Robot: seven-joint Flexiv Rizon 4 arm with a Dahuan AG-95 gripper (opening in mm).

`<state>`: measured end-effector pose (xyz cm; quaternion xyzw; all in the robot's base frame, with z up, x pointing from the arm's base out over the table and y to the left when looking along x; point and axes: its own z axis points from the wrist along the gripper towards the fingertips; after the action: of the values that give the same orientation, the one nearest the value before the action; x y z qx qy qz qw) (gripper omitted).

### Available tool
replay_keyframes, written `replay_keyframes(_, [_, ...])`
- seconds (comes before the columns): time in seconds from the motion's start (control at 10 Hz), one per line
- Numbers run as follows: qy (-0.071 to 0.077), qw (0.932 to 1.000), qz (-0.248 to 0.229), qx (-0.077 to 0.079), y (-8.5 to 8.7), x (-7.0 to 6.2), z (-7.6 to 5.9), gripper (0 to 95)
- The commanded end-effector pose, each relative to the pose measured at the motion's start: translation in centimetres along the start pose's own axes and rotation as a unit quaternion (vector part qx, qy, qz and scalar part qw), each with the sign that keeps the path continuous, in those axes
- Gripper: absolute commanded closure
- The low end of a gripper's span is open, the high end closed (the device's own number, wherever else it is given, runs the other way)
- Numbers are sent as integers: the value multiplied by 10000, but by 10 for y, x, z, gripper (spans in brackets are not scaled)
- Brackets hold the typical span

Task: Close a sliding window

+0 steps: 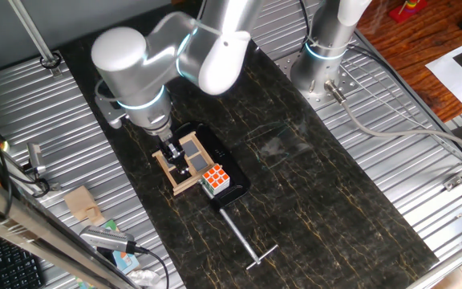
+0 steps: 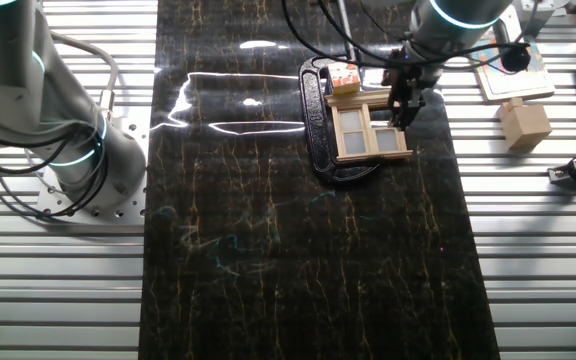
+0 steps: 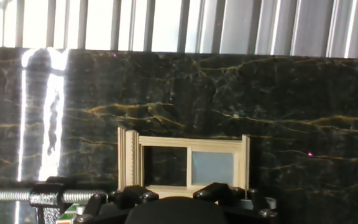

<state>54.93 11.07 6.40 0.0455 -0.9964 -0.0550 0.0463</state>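
one sliding window (image 2: 370, 130), one rubik's cube (image 1: 215, 180), one gripper (image 1: 176, 160) over it.

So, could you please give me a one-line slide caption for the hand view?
Hand view: the wooden sliding window lies flat, partly on a black clamp, on the dark marbled table, just beyond the gripper.

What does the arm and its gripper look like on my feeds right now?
The arm has glossy silver-white rounded links with glowing cyan rings at the joints. Its wrist narrows into a small black gripper above the sliding window. A bundle of black cables runs along the arm in the other fixed view.
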Motion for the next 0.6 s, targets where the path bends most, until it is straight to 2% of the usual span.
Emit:
replay_keyframes(0.1, [-43,10000,39,17,1,-1,5,190])
replay_keyframes(0.3, [-101,9999,99,13,4,-4,14,190])
replay_keyframes(0.6, [-190,9998,96,-37,6,-6,22,190])
